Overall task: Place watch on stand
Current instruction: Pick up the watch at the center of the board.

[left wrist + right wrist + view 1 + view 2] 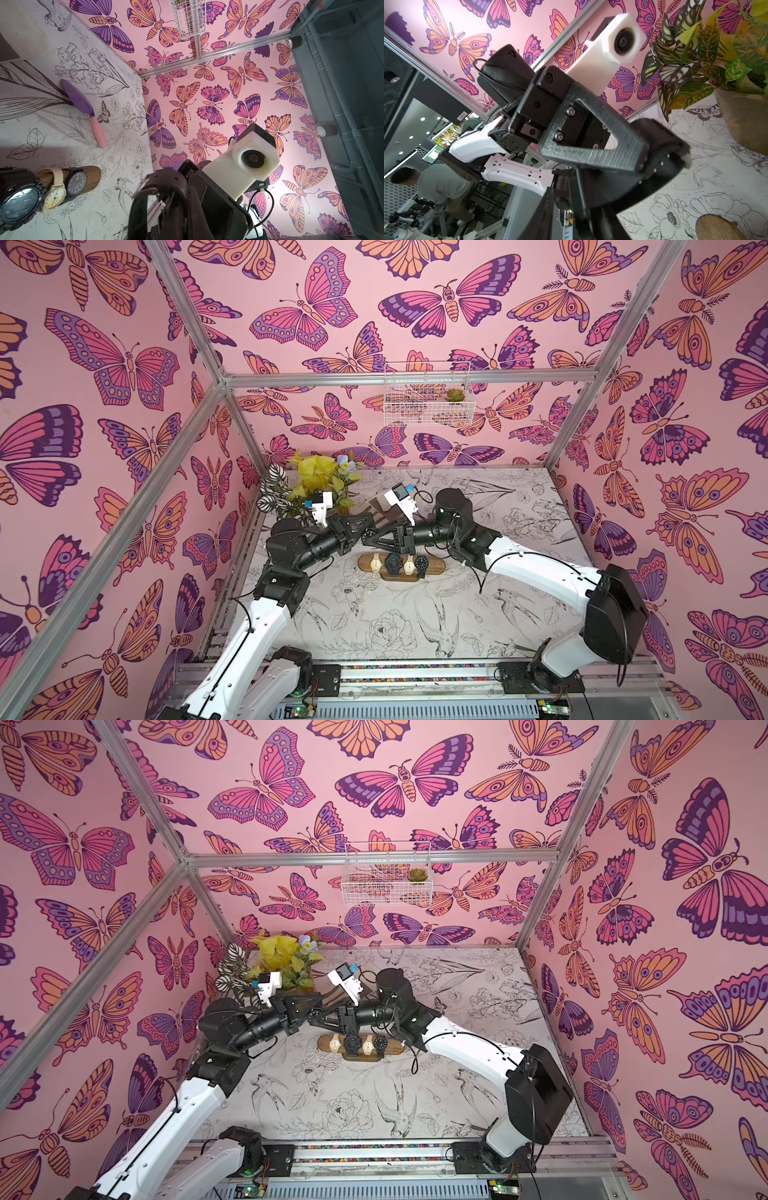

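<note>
The left gripper (368, 522) is clamped shut, nose to nose with the right gripper (366, 538) above the table (415, 614). The right one is a little open; I can't tell whether either holds anything. The stand (437, 568) sits just on the near side of them, with four watches (392, 563) strapped round it.

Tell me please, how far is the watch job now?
Done: two cream watches and two black watches sit on the stand. In hand: the left gripper, shut, and the right gripper meet tip to tip near it; whether a watch passes between them, I cannot tell. Left: the bar is bare at both ends, for any watch to come.
</note>
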Robot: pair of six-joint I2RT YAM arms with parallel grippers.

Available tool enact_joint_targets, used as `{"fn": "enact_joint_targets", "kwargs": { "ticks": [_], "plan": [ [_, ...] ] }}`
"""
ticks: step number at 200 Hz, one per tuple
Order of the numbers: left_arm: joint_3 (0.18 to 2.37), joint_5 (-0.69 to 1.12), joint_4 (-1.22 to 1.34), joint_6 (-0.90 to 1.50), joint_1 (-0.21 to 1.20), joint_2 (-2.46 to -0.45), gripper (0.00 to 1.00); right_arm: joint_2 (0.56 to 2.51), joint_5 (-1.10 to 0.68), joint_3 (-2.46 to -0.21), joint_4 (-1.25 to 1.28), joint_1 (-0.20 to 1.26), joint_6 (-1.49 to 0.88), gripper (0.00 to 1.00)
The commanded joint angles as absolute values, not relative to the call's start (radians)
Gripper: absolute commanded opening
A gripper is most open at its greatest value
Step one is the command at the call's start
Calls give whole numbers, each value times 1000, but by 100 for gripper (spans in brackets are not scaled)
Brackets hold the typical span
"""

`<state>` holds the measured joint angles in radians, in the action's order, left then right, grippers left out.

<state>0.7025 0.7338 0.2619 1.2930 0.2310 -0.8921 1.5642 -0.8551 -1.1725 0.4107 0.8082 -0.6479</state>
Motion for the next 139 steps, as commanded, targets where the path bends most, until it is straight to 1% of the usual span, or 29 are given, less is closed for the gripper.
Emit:
{"fn": "enact_joint_targets", "kwargs": {
  "ticks": [1,46,104,139],
  "plan": [
    [683,728,304,1300,222,-879,0,1566,-893,-1160,550,794,-737,31],
    [646,707,377,1339,221,-880,0,1609,-896,-1164,589,793,-777,26],
    [644,686,394,1342,220,-878,0,1649,-894,-1164,622,793,-817,25],
    [639,684,395,1342,219,-881,0,1652,-897,-1164,621,794,-821,19]
  ]
}}
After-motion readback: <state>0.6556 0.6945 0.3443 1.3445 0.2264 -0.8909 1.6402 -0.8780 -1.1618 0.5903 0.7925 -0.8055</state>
